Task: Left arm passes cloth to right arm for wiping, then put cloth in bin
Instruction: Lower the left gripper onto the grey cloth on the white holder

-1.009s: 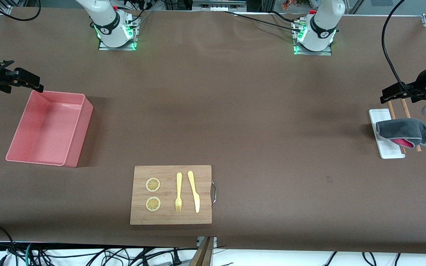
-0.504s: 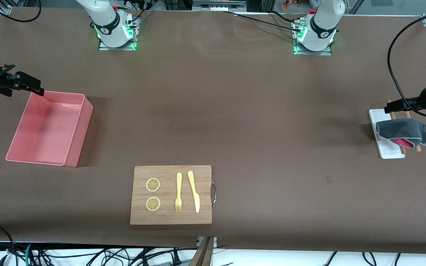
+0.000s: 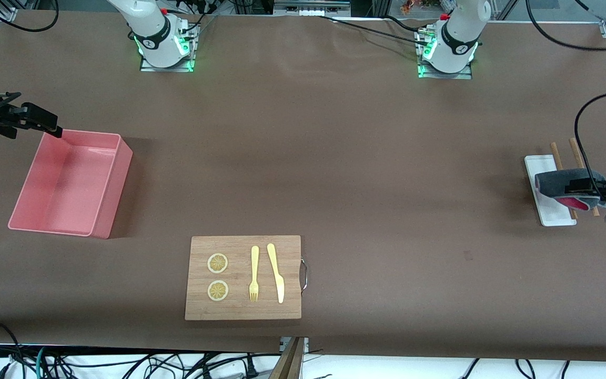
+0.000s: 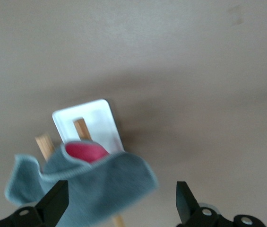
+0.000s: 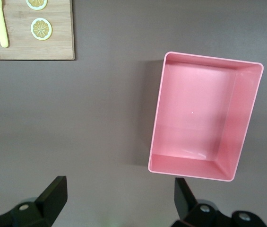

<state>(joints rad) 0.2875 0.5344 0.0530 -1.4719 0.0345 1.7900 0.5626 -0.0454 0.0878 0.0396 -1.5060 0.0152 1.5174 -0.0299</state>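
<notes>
The cloth (image 3: 563, 183) lies grey face up at the left arm's end of the table, draped over two wooden sticks (image 3: 555, 152) that rest on a small white tray (image 3: 545, 213); a fold of its pink-red face shows at the edge nearer the front camera. In the left wrist view the cloth (image 4: 100, 182) covers part of the tray (image 4: 95, 118), with the sticks (image 4: 81, 128) poking out from under it.

The left gripper (image 3: 584, 185) hangs over the cloth with its fingers (image 4: 53, 203) spread wide apart — nothing is between them, and the cloth is not gripped.

The bin (image 3: 119, 168) stands at the right arm's end, at about nine o'clock from the table's middle in the front view. The right gripper (image 3: 40, 121) waits in the air over the table just beside the bin's corner, at roughly eleven o'clock from the bin, its fingers (image 5: 53, 196) wide apart and holding nothing. Its wrist view looks down into the bin (image 5: 246, 118).

A wooden board (image 3: 282, 247) sits near the table's front edge — at seven o'clock from the middle — carrying two lemon slices (image 3: 218, 263), a yellow fork (image 3: 254, 273) and a yellow knife (image 3: 275, 272).
</notes>
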